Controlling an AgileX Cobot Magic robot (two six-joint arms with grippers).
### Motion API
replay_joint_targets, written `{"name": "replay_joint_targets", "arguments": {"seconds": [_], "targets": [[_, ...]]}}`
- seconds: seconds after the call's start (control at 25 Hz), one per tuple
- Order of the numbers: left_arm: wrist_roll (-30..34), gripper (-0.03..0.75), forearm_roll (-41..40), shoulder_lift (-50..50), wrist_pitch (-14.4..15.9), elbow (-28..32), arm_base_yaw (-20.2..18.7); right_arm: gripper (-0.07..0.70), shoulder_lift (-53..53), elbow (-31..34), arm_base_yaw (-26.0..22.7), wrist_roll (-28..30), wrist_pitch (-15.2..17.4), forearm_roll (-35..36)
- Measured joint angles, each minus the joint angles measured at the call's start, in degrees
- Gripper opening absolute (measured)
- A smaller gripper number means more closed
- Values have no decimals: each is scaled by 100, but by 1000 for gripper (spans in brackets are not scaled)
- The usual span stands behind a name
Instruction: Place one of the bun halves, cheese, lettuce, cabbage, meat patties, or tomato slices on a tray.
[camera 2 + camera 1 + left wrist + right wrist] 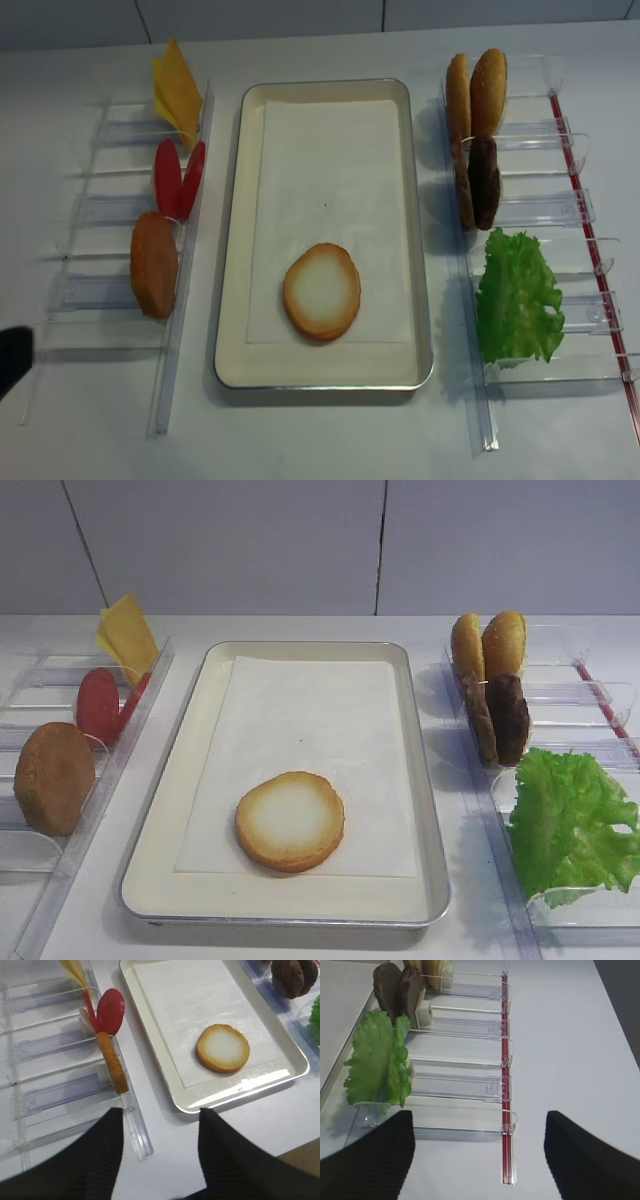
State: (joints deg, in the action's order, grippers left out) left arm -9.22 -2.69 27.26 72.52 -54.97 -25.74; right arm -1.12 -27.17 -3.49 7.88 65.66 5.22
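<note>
Nothing here can be read: no words, labels, brand marks or numbers show on anything in view. The paper liner (300,750) in the tray (425,810) is blank white. The clear plastic holders (465,1085) carry no print I can make out, only a small moulded patch on one that is too faint to tell. The red strip (506,1110) along their edge is plain, with no marking. The worktop (330,440) and the wall panels (230,540) behind it are bare of any sign.
</note>
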Motion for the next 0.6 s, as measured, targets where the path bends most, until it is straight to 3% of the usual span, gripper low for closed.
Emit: {"name": "replay_joint_targets", "arguments": {"seconds": [0.2, 0.6], "targets": [[48, 298, 0, -755, 23, 324, 0, 533, 0, 0, 0, 2, 0, 0], [365, 290, -129, -2155, 45, 1828, 0, 533, 0, 0, 0, -32, 0, 0]]}}
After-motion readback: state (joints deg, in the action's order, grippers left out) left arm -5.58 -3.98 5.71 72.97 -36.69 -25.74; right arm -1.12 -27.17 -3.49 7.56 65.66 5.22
